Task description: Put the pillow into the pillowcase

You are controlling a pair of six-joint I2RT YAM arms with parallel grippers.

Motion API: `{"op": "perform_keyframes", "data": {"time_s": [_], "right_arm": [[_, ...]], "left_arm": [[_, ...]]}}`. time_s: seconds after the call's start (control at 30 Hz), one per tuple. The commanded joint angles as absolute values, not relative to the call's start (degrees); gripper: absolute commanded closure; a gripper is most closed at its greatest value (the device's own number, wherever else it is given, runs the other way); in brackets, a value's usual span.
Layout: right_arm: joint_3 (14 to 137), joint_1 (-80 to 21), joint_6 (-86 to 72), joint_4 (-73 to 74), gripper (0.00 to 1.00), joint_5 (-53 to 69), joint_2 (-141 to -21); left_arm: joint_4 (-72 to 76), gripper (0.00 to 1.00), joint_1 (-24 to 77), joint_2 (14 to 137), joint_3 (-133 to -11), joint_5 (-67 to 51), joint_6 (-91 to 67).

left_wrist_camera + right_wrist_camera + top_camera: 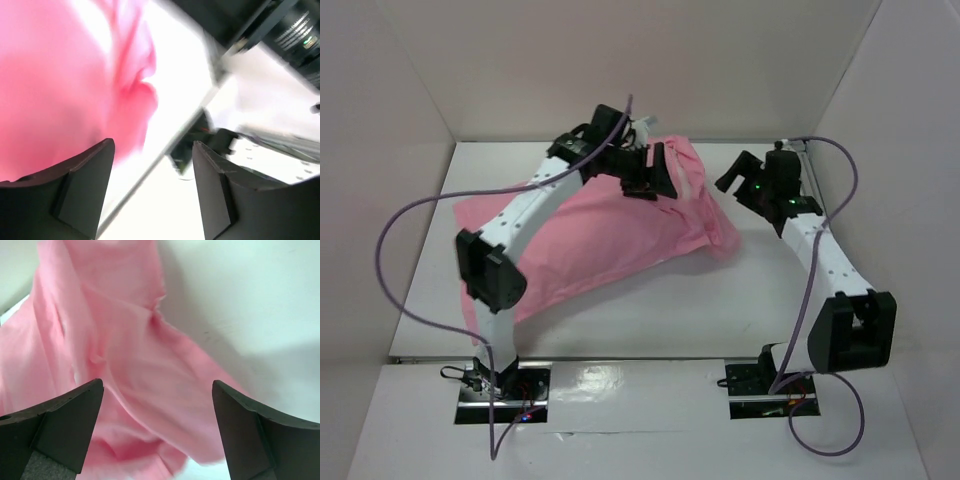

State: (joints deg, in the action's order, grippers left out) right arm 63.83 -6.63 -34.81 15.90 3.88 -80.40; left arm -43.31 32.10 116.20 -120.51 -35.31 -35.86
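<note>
The pink pillowcase (610, 235) lies plump and slanted across the table, from the near left to the far right. The white pillow does not show as such; only a pale streak (697, 186) shows at the far right end. My left gripper (655, 180) hovers over that end, open and empty. Its own view is blurred, with pink fabric (60, 80) to the left of the open gripper (152, 145). My right gripper (735, 178) is open just right of the pillowcase. In its view the pink cloth (135, 390) lies under the open gripper (157, 385).
White walls (650, 60) close in the table at the back and both sides. Purple cables (395, 235) loop off both arms. Bare white tabletop (720, 310) lies in front of the pillowcase. A dark blurred part of the right arm (187, 150) shows in the left wrist view.
</note>
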Motion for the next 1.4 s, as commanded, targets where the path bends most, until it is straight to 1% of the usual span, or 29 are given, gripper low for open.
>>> {"op": "perform_keyframes", "data": {"time_s": [0.0, 0.03, 0.07, 0.13, 0.17, 0.2, 0.23, 0.27, 0.33, 0.37, 0.4, 0.5, 0.57, 0.6, 0.63, 0.67, 0.7, 0.73, 0.77, 0.97, 1.0, 1.13, 1.17, 1.2, 1.23, 1.27, 1.3, 1.33, 1.37], "right_arm": [[63.19, -1.95, -28.67, 21.26, 0.04, 8.16, -72.27], [63.19, -0.98, -27.43, 22.75, 0.04, 13.13, -71.38], [63.19, 0.43, -24.38, 23.29, 0.04, 16.75, -70.85], [63.19, 0.44, -21.11, 24.43, 0.01, 24.13, -70.06], [63.19, -0.17, -19.79, 25.04, 0.01, 30.7, -70.05], [63.19, -2.26, -17.6, 25.83, 0.01, 32.33, -70.57], [63.89, -4.11, -16.36, 26.8, 0.01, 31.91, -71.1], [63.9, -6.48, -15.48, 28.29, 0.01, 29.9, -71.1], [65.13, -14.47, -13.19, 29.96, 0.01, 24.11, -72.33], [65.74, -17.29, -12.57, 31.71, 0.01, 16.34, -72.86], [66.35, -21.84, -12.57, 32.6, 0.01, 12.43, -73.56], [67.15, -26.87, -14.13, 34.63, 0.01, -1.28, -77.86], [67.15, -27.51, -15.81, 33.67, 0.01, -10.93, -81.38], [67.15, -27.51, -17.39, 32.79, 0.01, -13.07, -82.52], [67.15, -26.9, -19.4, 31.65, 0.09, -13.79, -84.27], [66.37, -26.37, -20.38, 29.29, 0.23, -13.8, -84.98], [65.66, -25.06, -21.61, 28.31, 0.43, -12.93, -84.99], [65.65, -24.27, -23.8, 27.69, 0.87, -12.4, -85.6], [64.78, -23.3, -25.21, 27.69, 1.0, -12.39, -85.61], [56.61, -14.96, -29.17, 26.46, 1.0, -7.29, -77.62], [55.82, -14.94, -29.18, 25.93, 1.0, -7.29, -75.35], [54.67, -14.41, -30.5, 25.93, 1.0, -7.29, -73.48], [54.67, -14.41, -30.5, 25.32, 0.98, -6.6, -73.48], [54.67, -14.41, -30.5, 25.31, 0.9, -6.59, -74.17], [55.54, -14.41, -30.5, 25.31, 0.75, -5.9, -74.18], [56.68, -14.41, -30.5, 25.31, 0.36, -5.89, -74.7], [57.39, -14.41, -30.5, 25.92, 0.24, -5.89, -74.71], [58.18, -14.41, -30.5, 26.54, 0.17, -5.89, -74.1], [59.58, -14.41, -30.5, 26.54, 0.14, -5.89, -74.09]], "left_arm": [[-53.6, 0.24, 31.81, 96.13, -115.96, -14.81, -29.18], [-53.61, 0.21, 31.82, 92.76, -108.62, -11.46, -29.88], [-53.61, 0.21, 31.82, 89.59, -104.89, -5.68, -30.67], [-53.61, 0.2, 32.34, 81.0, -98.38, -0.82, -33.56], [-53.61, 0.18, 32.34, 78.51, -92.26, 1.65, -34.79], [-53.61, 0.18, 32.34, 76.14, -89.15, 5.93, -35.94], [-53.61, 0.17, 31.73, 72.29, -86.25, 7.37, -37.34], [-55.01, 0.17, 30.77, 70.94, -81.52, 10.34, -38.31], [-56.51, 0.17, 29.54, 69.0, -77.8, 11.77, -40.25], [-57.12, 0.17, 28.66, 67.78, -74.65, 11.78, -40.95], [-57.13, 0.17, 28.65, 67.76, -73.31, 12.47, -42.09], [-56.43, 0.17, 28.12, 67.15, -68.13, 13.89, -43.68], [-54.24, 0.17, 27.6, 67.15, -66.1, 13.89, -43.68], [-52.66, 0.2, 27.6, 67.93, -64.09, 13.89, -43.68], [-48.91, 0.22, 27.08, 69.42, -63.2, 13.19, -42.9], [-46.52, 0.24, 26.46, 70.48, -62.41, 13.18, -42.28], [-44.32, 0.24, 26.46, 71.79, -62.4, 12.31, -41.75], [-40.73, 0.25, 25.67, 75.37, -62.4, 11.78, -40.36], [-39.3, 0.25, 25.66, 77.41, -63.71, 11.78, -39.82], [-36.21, 0.26, 25.14, 93.06, -81.97, 7.92, -34.29], [-36.82, 0.26, 25.14, 96.56, -87.48, 7.91, -33.58], [-40.41, 0.26, 25.14, 98.96, -95.6, 9.4, -31.2], [-41.65, 0.24, 25.14, 97.75, -96.15, 9.4, -31.2], [-42.7, 0.24, 24.61, 96.34, -96.15, 9.4, -31.2], [-43.32, 0.22, 23.74, 94.41, -93.37, 9.4, -31.72], [-44.2, 0.17, 23.03, 89.78, -91.43, 9.4, -33.29], [-45.25, 0.11, 20.94, 87.21, -89.41, 9.4, -34.7], [-46.05, 0.09, 19.44, 84.75, -84.69, 8.71, -35.93], [-46.92, 0.07, 17.6, 82.29, -82.2, 8.7, -37.43]]}}
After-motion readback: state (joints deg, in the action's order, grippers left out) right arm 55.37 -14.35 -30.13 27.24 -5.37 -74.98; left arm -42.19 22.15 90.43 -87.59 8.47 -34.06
